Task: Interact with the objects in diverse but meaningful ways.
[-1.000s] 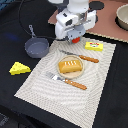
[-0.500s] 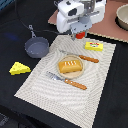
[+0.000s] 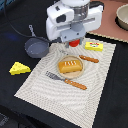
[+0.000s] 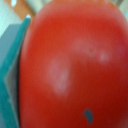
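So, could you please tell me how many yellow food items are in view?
2. The cheese wedge lies off the placemat on the exterior view's left; the butter block sits on the placemat's far corner. The arm may hide others.

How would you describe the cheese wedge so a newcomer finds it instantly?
Start at the striped placemat. Off its edge toward the exterior view's left, on the black cloth below the grey saucepan, lies the cheese wedge: the only triangular yellow piece, with holes, unlike the rectangular butter block.
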